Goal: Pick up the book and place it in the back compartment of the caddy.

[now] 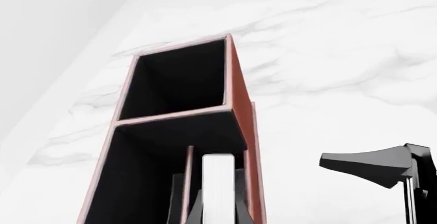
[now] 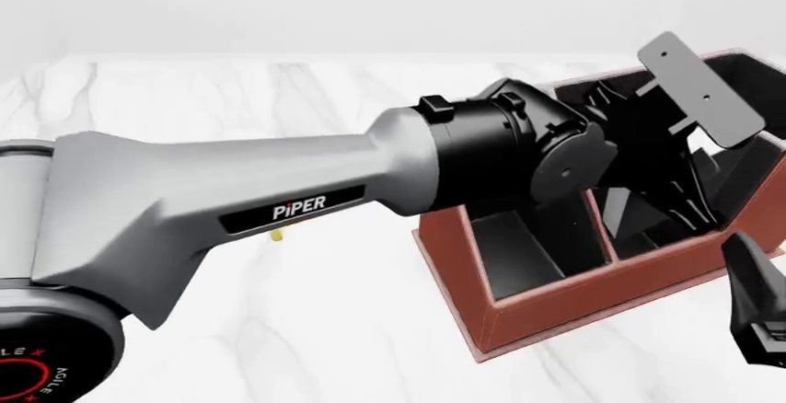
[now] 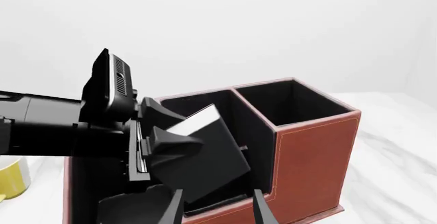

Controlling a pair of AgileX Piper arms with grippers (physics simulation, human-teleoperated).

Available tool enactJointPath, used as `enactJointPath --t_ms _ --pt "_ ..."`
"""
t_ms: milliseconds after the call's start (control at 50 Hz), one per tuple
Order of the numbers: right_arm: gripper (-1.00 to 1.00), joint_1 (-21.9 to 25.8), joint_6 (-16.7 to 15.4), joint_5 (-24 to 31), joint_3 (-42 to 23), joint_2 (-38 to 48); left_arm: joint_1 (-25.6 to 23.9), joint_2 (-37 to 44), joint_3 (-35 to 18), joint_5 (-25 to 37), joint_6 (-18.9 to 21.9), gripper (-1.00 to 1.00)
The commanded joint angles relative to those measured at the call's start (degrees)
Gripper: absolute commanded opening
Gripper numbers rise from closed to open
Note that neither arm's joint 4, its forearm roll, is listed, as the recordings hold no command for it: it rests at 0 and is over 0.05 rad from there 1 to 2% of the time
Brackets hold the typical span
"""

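The left arm's black fingers [image 3: 167, 139] clamp the small thick black-covered book [image 3: 204, 157], its white-grey page edge [image 1: 218, 183] showing between them in the left wrist view. The book hangs tilted over the large reddish-brown caddy [image 2: 577, 306] at the right of the front view, its lower end dipping into one of the black-lined small cells; which cell I cannot tell for certain. The caddy stands on the white marbled worktop [image 2: 331, 320]. The right arm's black fingers [image 3: 215, 208] sit at the bottom edge of the right wrist view, spread apart and holding nothing, just beside the caddy's near wall. A yellow mug [image 3: 12, 178] peeks in at that view's lower left.
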Motion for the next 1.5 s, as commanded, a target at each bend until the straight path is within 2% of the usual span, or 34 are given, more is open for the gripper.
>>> enactJointPath --t_ms 20,540,560,1040,1300,1460,1500 --pt "1.0 0.0 0.1 -0.8 0.0 0.9 0.2 1.1 0.0 -0.8 0.7 -1.0" --pt "1.0 -0.2 0.4 -1.6 0.1 1.9 1.4 3.9 -0.8 -1.6 0.8 -1.0" --pt "1.0 -0.2 0.5 -1.7 0.1 2.0 1.5 3.9 -1.0 -1.6 0.8 1.0" --pt "1.0 -0.2 0.1 -1.0 0.1 1.1 1.0 -2.2 2.8 -3.0 0.3 1.0" --pt "1.0 -0.2 -0.2 -0.7 0.1 0.8 1.2 -12.3 7.5 -2.4 1.9 1.0" --pt "1.0 -0.5 -0.6 -0.8 0.1 0.7 3.4 -16.6 11.3 -3.0 3.2 1.0" --pt "1.0 -0.6 -0.7 0.1 0.0 -0.3 4.7 -19.5 13.7 -4.0 3.6 1.0"
